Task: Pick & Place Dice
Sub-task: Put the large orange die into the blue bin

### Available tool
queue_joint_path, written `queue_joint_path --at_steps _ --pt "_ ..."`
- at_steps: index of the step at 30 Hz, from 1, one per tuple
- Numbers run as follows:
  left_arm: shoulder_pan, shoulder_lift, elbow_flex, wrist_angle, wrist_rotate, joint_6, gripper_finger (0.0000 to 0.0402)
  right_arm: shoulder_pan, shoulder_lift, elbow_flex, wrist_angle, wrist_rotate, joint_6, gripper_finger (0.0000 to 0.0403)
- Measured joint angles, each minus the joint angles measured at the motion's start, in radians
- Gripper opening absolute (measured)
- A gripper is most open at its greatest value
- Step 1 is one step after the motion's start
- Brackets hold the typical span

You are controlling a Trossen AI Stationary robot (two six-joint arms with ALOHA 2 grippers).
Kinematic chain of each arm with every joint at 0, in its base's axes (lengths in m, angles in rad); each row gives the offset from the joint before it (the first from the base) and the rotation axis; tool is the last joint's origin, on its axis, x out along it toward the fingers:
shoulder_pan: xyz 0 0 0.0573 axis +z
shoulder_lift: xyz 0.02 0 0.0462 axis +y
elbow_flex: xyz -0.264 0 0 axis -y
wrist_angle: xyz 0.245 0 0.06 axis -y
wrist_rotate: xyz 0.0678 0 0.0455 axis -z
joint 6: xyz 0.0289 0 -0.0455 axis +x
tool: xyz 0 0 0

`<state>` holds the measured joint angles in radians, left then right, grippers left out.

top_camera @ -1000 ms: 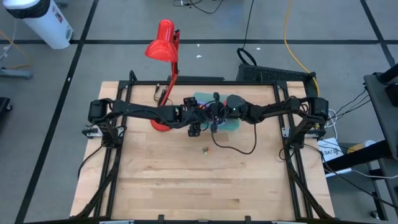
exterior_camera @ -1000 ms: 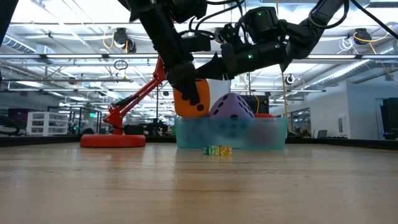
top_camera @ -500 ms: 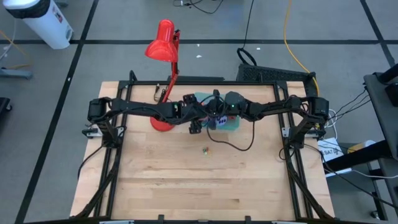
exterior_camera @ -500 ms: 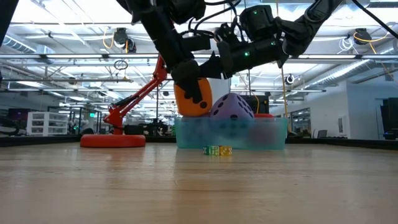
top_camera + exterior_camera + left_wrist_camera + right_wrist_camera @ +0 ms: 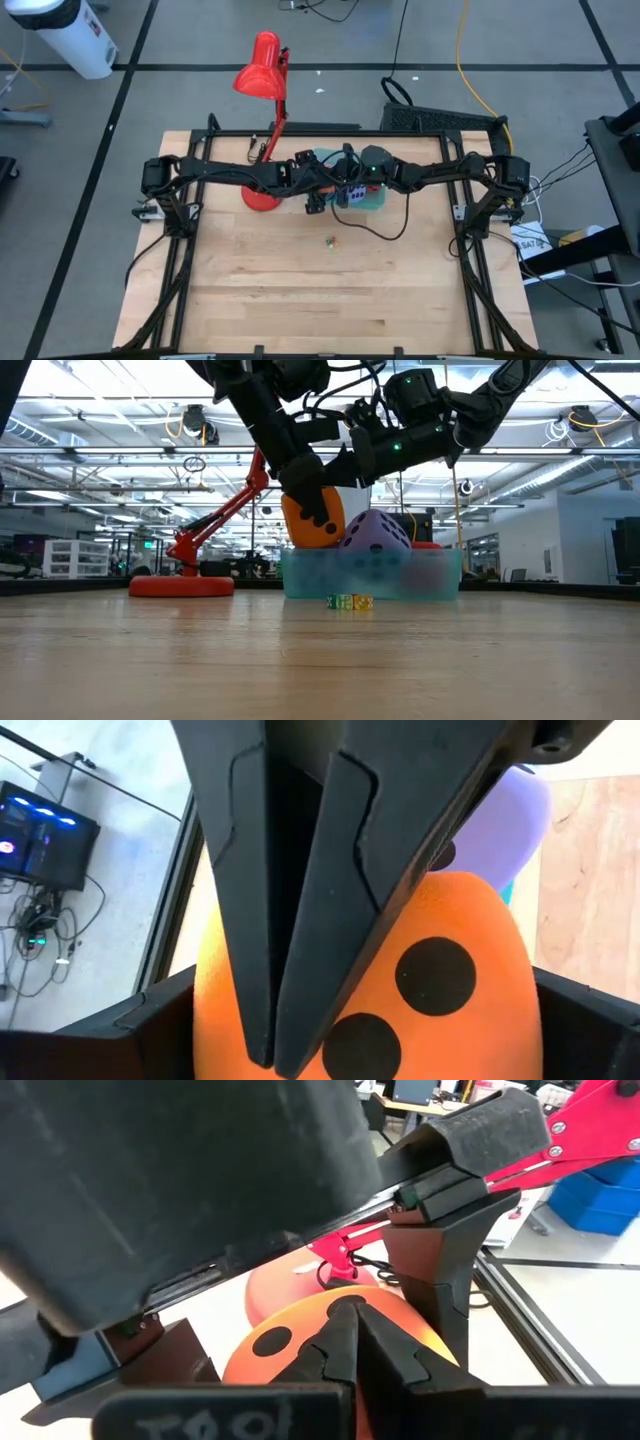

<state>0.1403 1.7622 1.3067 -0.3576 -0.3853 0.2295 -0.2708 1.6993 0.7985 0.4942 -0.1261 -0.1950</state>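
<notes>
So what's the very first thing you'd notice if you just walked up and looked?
Probably the bright orange die with dark pips, between the open jaws of the left end effector just above the left end of the teal tray at the back of the table. Next, the red desk lamp leaning over the table's far edge. The right end effector, shut, hangs close above the tray too.

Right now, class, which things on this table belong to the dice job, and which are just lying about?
Part of the job:
- orange die, between the open jaws of the left gripper
- purple-blue die in the teal tray
- red die, barely visible

Lying about:
- red desk lamp
- small coloured blocks on the table
</notes>
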Motion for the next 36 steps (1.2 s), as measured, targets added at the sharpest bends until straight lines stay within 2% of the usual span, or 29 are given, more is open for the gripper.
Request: queue_joint_path --at_steps 9,18,25,36 --pt "0.008 0.0 0.0 0.006 0.005 -0.01 0.04 0.0 0.0 0.0 -0.008 -0.024 0.005 0.0" --pt "0.018 0.0 0.0 0.006 0.057 -0.007 0.0397 0.0 0.0 -0.002 0.008 -0.024 0.019 0.0" --pt "0.02 0.0 0.0 0.009 0.05 -0.092 0.0399 0.001 0.0 -0.002 0.018 -0.024 0.02 0.0" --pt "0.027 0.0 0.0 0.017 0.085 -0.145 0.04 0.001 0.0 -0.002 0.001 -0.028 0.027 0.0"
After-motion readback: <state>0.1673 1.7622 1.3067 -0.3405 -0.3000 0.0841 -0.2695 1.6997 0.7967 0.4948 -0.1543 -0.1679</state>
